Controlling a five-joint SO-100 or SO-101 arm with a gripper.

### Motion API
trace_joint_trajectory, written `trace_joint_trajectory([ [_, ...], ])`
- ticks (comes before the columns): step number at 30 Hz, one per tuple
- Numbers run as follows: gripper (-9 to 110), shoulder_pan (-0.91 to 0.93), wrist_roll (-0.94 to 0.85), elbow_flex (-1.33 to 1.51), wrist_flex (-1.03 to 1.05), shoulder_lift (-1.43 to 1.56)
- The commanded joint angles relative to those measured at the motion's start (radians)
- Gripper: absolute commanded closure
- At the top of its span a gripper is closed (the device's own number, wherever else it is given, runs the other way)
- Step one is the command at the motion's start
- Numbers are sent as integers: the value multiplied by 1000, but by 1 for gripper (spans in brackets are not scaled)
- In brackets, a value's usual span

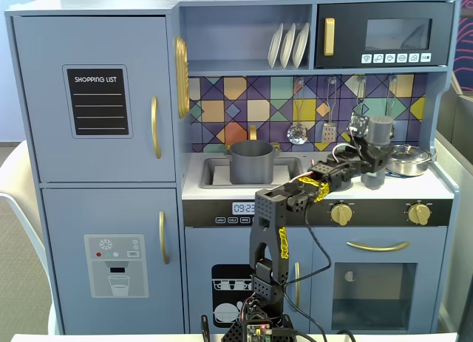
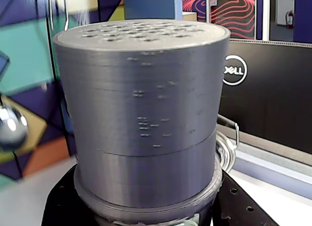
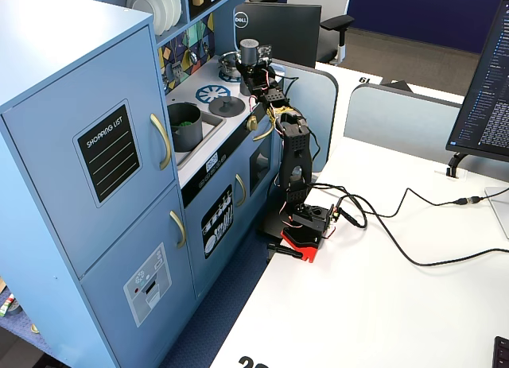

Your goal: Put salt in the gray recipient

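filling the wrist view, the salt [image 2: 141, 118] stands right against the lens, perforated lighter top up, its base seated in the black gripper [image 2: 141, 218] at the bottom edge. the jaws are clenched on the shaker's lower body; the fingers themselves are mostly hidden behind it.

in a fixed view the gripper [image 1: 372, 163] holds the salt [image 1: 380, 131] upright on the right end of the toy kitchen's counter, long axis near vertical, holed top pointing up, just beside the shiny steel pan [image 1: 409, 159]. the other fixed view shows the same: shaker [image 3: 249, 52] standing on the counter by the stove rings, arm stretched toward the back of the counter.

the gray recipient [image 1: 252, 162] sits in the sink, well apart to the left in that view; in the other fixed view it [image 3: 185, 122] shows something green inside.

judging from this, the step in hand is the grasp, before the lift. doing the carry well after that means keeping the shaker high enough to clear the pot's rim and the sink edge, sweeping across to sit over the opening, and only then tipping the top downward.
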Motion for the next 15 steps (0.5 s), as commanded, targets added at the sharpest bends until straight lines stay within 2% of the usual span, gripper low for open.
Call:
trace_joint_trajectory([
  [1,101,-67,141,-91,120,242],
  [8,101,-333,673,-100,373,469],
  [15,101,-591,1238,-149,574,483],
])
